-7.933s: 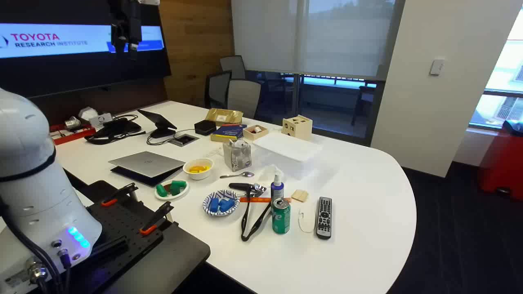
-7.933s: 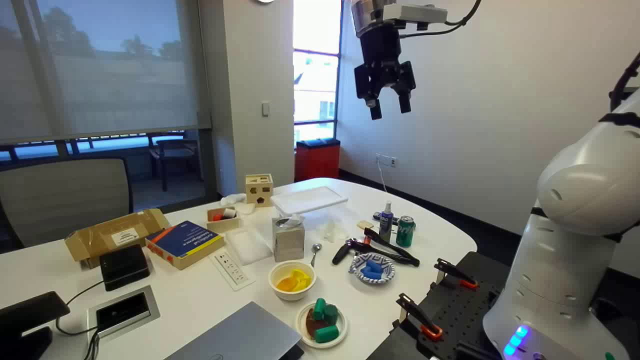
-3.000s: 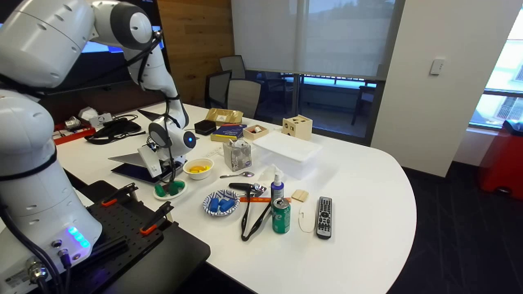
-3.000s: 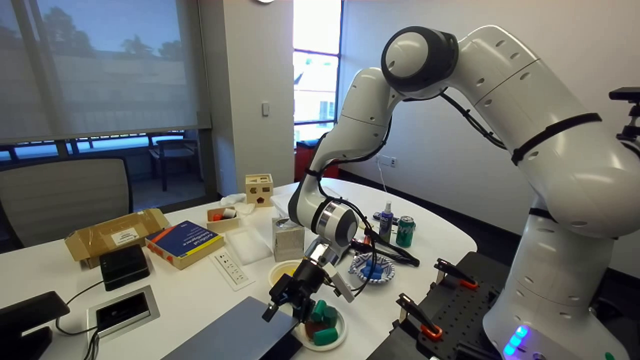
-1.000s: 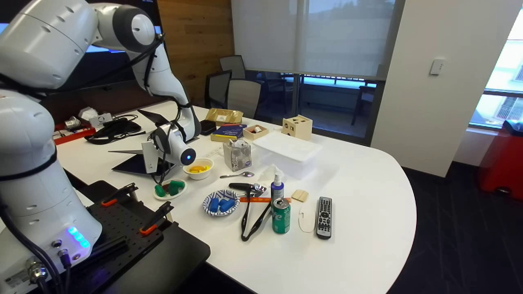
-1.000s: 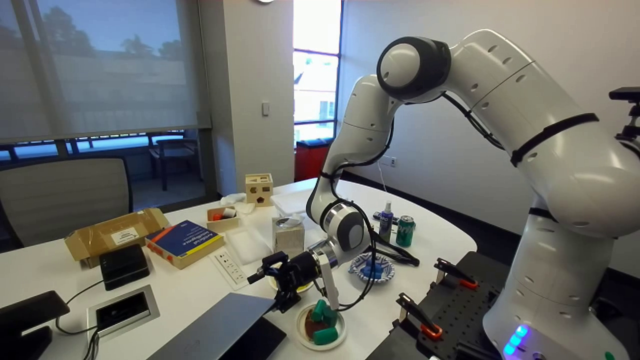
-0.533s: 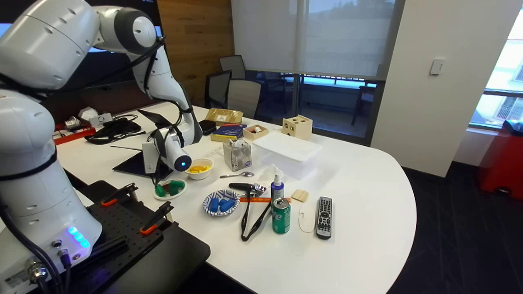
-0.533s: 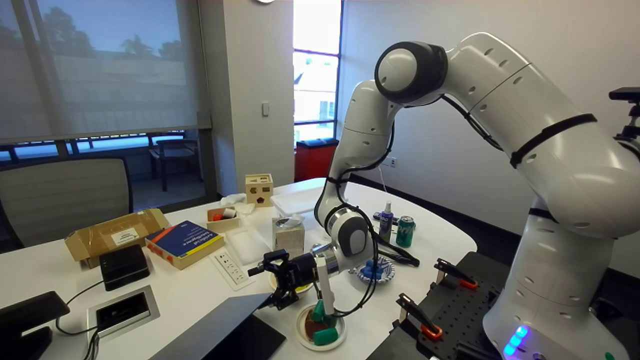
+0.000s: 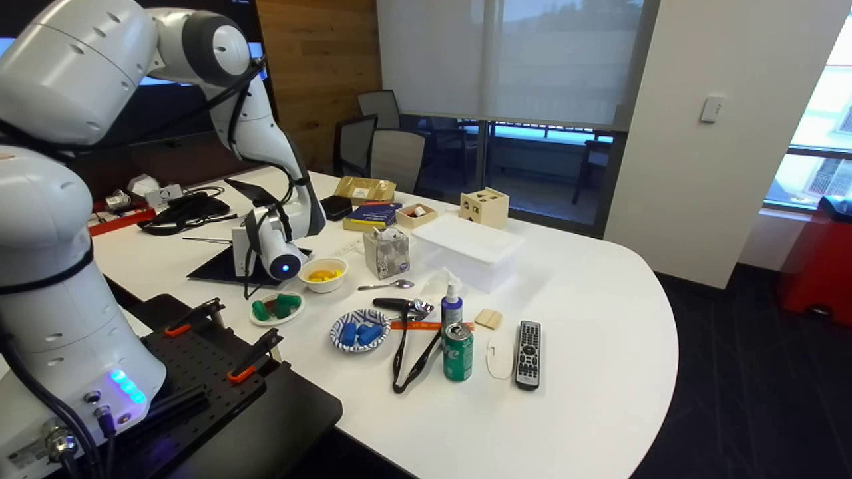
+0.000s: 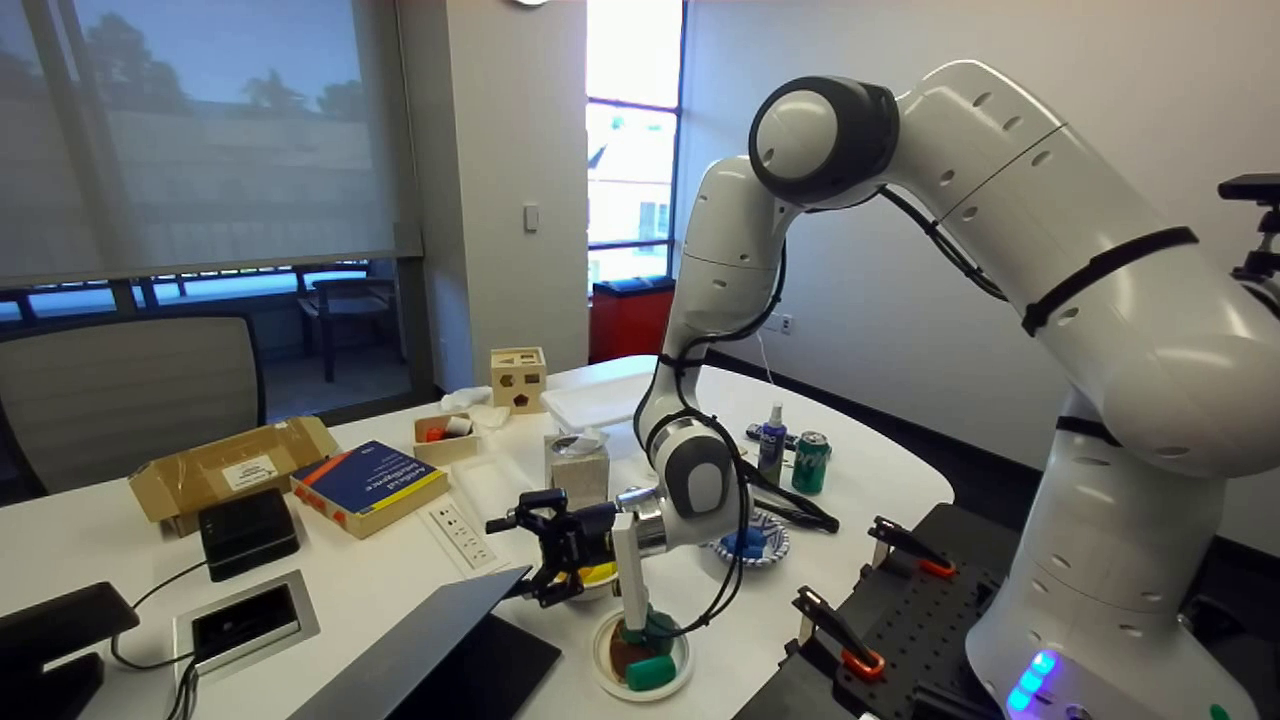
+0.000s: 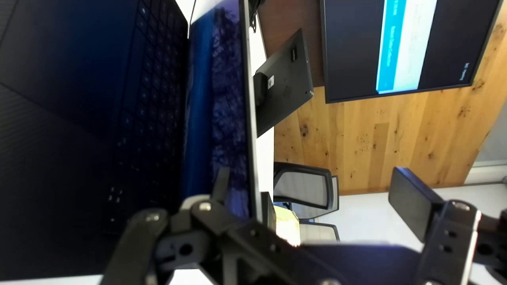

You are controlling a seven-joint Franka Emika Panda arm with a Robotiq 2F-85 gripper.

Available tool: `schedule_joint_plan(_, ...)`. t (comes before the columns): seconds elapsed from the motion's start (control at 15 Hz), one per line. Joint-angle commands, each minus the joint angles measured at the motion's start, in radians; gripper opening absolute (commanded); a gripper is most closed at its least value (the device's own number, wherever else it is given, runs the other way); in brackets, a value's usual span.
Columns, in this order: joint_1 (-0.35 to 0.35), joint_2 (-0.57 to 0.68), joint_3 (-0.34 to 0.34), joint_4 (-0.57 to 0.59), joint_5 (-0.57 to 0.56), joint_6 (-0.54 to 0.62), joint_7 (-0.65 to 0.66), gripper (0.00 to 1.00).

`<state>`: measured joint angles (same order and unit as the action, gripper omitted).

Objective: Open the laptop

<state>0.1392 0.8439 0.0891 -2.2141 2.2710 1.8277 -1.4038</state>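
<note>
The dark grey laptop (image 10: 415, 645) stands partly open, its lid raised at a slant over the dark base (image 10: 505, 665). In the wrist view the dark screen (image 11: 227, 99) and keyboard (image 11: 148, 87) show on the left. In an exterior view the base (image 9: 213, 269) shows, and the lid is a thin dark line. My gripper (image 10: 508, 557) is turned sideways at the lid's free edge, open and wide apart. In the wrist view of the gripper (image 11: 317, 194), the left finger is on the screen side of the lid; whether it touches cannot be told. The right finger is outside.
A plate (image 10: 603, 668) with green pieces stands beside the laptop base, under the wrist. A white bowl (image 9: 323, 287) with yellow pieces is close by, below the gripper. A tissue box (image 9: 387, 258) stands behind it. A black tablet stand (image 11: 287, 79) is beyond the lid.
The arm has come down from high up to the laptop, and the gripper has turned from downward to sideways. The lid has tilted up further, still rising slightly over the last second.
</note>
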Motion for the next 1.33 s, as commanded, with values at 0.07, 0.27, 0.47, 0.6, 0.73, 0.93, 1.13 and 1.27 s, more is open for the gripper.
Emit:
schedule_joint_plan(0.07, 0.042, -0.129, 0.005, -0.071, 0.133, -0.02, -0.026, 1.0)
schedule_joint_plan(0.27, 0.068, -0.176, 0.009, -0.085, 0.214, -0.007, -0.042, 1.0)
schedule_joint_plan(0.47, 0.096, -0.218, 0.01, -0.087, 0.299, 0.025, -0.046, 1.0)
schedule_joint_plan(0.6, 0.126, -0.245, 0.008, -0.084, 0.414, 0.08, -0.112, 1.0)
schedule_joint_plan(0.73, -0.111, -0.238, 0.188, -0.047, 0.343, 0.212, -0.266, 1.0)
schedule_joint_plan(0.93, -0.266, -0.188, 0.334, 0.026, 0.337, 0.371, -0.405, 1.0)
schedule_joint_plan(1.13, -0.374, -0.151, 0.428, 0.089, 0.334, 0.48, -0.479, 1.0)
schedule_joint_plan(1.27, -0.405, -0.119, 0.463, 0.129, 0.333, 0.533, -0.511, 1.0)
